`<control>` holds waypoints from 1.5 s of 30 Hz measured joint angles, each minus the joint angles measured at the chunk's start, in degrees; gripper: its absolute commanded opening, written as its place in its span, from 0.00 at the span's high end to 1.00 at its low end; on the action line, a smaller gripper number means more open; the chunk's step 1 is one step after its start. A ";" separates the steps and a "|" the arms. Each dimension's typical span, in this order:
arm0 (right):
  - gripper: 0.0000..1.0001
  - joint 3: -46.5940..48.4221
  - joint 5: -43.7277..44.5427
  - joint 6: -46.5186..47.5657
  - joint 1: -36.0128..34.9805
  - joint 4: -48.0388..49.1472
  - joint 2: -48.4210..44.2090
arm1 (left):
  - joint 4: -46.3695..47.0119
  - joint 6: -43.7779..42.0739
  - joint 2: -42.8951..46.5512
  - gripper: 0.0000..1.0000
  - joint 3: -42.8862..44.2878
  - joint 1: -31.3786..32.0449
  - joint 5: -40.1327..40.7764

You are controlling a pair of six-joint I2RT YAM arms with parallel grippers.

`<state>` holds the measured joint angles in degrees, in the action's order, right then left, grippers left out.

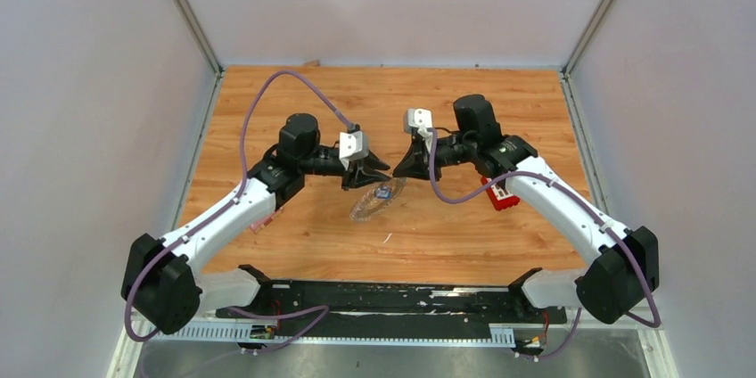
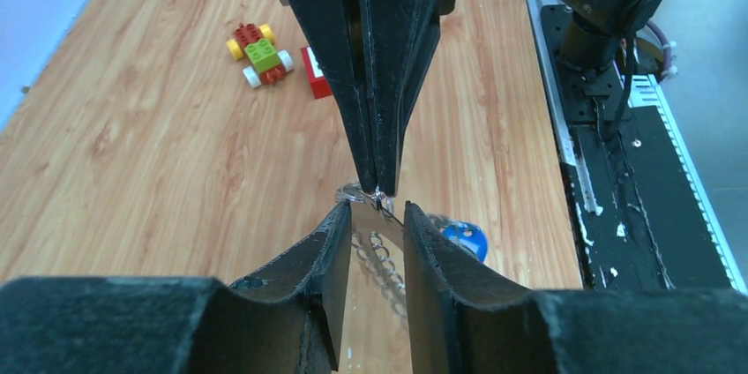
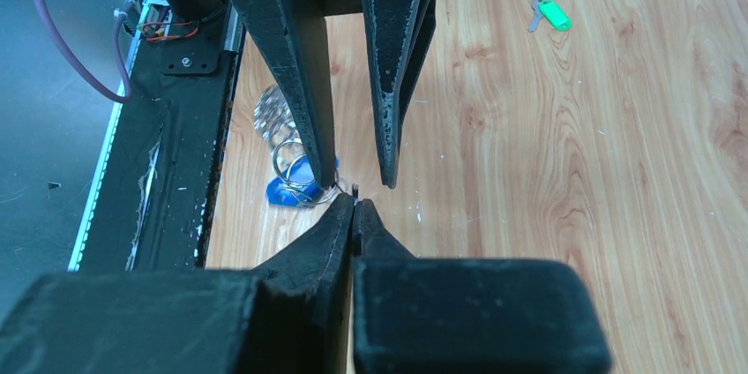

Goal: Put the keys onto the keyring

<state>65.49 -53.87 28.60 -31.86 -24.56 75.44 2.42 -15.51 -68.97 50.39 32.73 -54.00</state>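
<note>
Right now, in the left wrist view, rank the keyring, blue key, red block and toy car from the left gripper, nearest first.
1. keyring, in the gap between the fingers of the left gripper.
2. blue key, just beside them, picture-right.
3. red block, far up the table, picture-left.
4. toy car, just past the block, further left.

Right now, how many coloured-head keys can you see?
2. The blue key hangs with the keyring from the right gripper. The green key lies apart on the tabletop, seen only by the right wrist camera. More could be hidden from view.
</note>
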 measured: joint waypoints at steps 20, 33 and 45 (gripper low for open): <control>1.00 -0.09 -0.98 -0.02 0.00 0.13 -0.24 | 5.14 1.70 -1.29 0.80 -1.38 0.20 -1.57; 1.00 -0.44 -0.52 0.00 0.00 0.04 -0.66 | 5.60 1.68 -2.23 1.00 -1.40 0.20 -2.56; 0.97 -0.85 1.27 -0.15 0.00 0.02 -0.66 | 6.86 4.33 -3.52 1.00 -1.40 0.13 -2.40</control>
<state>64.64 -52.60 28.45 -31.86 -24.53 74.78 9.28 -11.18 -72.49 48.99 32.86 -56.40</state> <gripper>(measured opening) 0.011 0.006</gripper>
